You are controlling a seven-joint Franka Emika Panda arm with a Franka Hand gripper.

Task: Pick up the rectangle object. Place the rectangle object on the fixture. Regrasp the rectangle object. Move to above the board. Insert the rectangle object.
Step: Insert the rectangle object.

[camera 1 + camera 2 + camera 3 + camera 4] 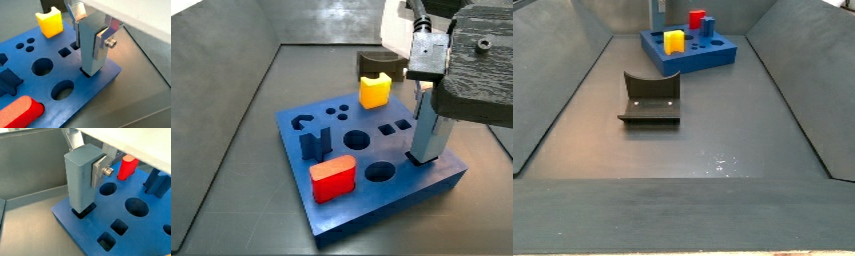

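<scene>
Lab rig: grey walled test tray [567,110]

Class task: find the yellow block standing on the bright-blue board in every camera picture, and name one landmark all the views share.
Wrist view: yellow block, at the board's far edge.
Wrist view: just a sliver, in the bottom right corner.
Side view: on the board's far corner.
Side view: far off, on the board's near-left part.
Shared landmark: bright-blue board, where the gripper holds the pale grey-blue rectangle object.

Grey floor [714,140] — board [714,58], fixture [649,98]
</scene>
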